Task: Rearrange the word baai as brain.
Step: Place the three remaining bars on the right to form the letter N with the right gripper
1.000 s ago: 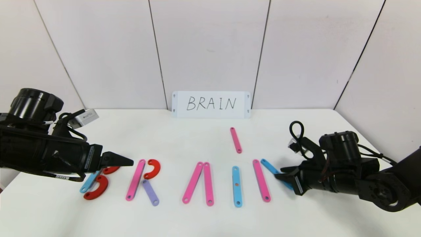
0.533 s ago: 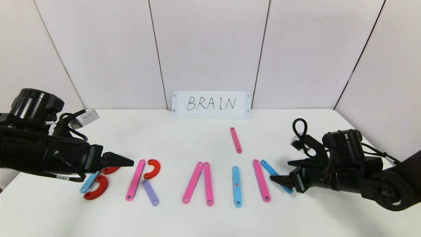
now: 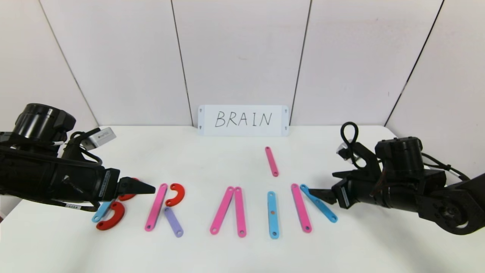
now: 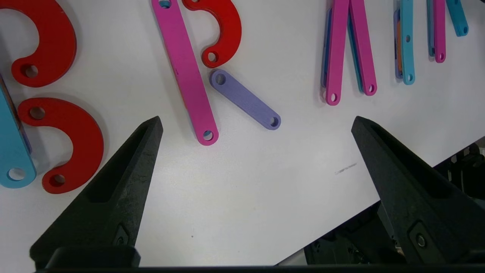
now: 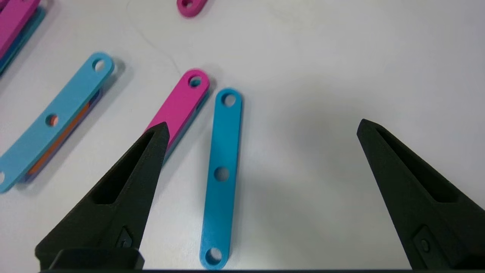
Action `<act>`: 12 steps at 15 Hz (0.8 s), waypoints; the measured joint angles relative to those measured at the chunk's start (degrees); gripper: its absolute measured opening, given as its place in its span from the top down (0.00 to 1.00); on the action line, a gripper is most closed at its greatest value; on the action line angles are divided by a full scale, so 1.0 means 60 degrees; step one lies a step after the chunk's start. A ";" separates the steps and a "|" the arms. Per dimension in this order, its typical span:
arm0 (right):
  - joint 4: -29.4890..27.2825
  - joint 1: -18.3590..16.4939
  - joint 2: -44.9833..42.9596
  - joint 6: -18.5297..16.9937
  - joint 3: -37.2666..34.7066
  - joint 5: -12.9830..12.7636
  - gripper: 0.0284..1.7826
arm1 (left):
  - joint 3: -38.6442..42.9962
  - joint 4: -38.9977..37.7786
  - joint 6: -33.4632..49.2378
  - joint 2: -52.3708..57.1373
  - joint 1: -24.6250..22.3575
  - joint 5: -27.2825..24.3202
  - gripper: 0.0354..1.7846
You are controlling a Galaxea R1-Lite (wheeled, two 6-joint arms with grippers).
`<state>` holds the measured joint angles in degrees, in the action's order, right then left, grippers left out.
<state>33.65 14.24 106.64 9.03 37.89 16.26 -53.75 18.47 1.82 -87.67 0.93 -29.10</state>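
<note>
Flat plastic letters lie in a row on the white table. At the left are a blue strip with two red curves. Then come a pink strip, a red curve and a lilac strip. Two pink strips lean together, and a blue strip stands alone. A pink strip and a slanted blue strip follow. My right gripper is open and empty above that blue strip. My left gripper is open and empty beside the red curves.
A loose pink strip lies farther back, behind the row. A white card with handwritten BRAIN stands against the back wall. The table's front edge shows in the left wrist view.
My right gripper has lifted and drawn back off the slanted blue strip, which now shows at full length. The left arm has hardly moved.
</note>
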 joint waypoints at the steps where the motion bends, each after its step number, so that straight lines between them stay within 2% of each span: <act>1: -0.0191 0.0089 -0.0033 -0.0124 0.0331 -0.0276 0.03 | 0.0004 -0.0002 0.0000 -0.0004 0.0006 0.0000 0.02; 6: -0.2168 0.0742 0.0037 -0.1115 0.2499 -0.0776 0.03 | 0.0004 -0.0002 0.0000 -0.0037 0.0014 0.0000 0.02; 10: -0.2755 0.1489 0.0784 -0.1652 0.4261 -0.1741 0.03 | -0.0004 -0.0002 -0.0004 -0.0069 0.0010 0.0000 0.02; 12: -0.3233 0.1760 0.1209 -0.1940 0.5027 -0.2007 0.03 | 0.0022 -0.0189 0.0000 -0.0079 0.0018 0.0000 0.02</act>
<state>14.25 24.80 113.90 -2.61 68.05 4.22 -53.61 17.34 1.82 -88.15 1.04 -29.10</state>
